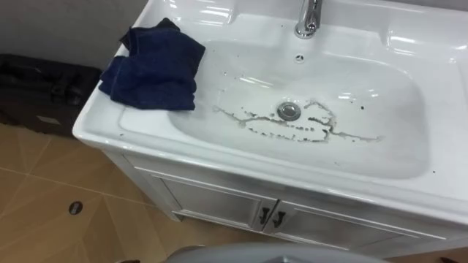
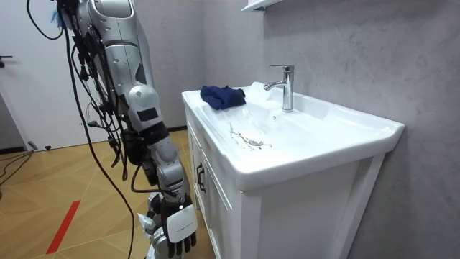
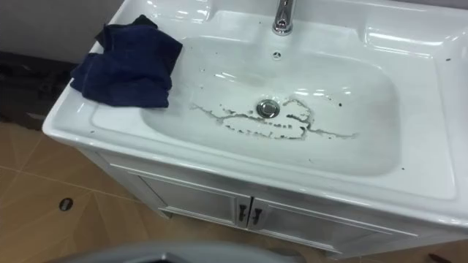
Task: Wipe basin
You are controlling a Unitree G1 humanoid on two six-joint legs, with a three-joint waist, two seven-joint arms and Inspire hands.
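Basin (image 1: 241, 168) front rim nearest, blue cloth (image 1: 155, 67) at left edge

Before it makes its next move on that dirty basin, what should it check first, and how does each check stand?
1. Cloth ready: blue cloth lies bunched on the basin's left rim: ok.
2. Hand free: right hand hangs open by the cabinet, holding nothing: ok.
3. Basin clean: dark marks around the drain: not ok.
4. Tap off, no water running: ok.
5. Cloth damp enough: cannot tell.
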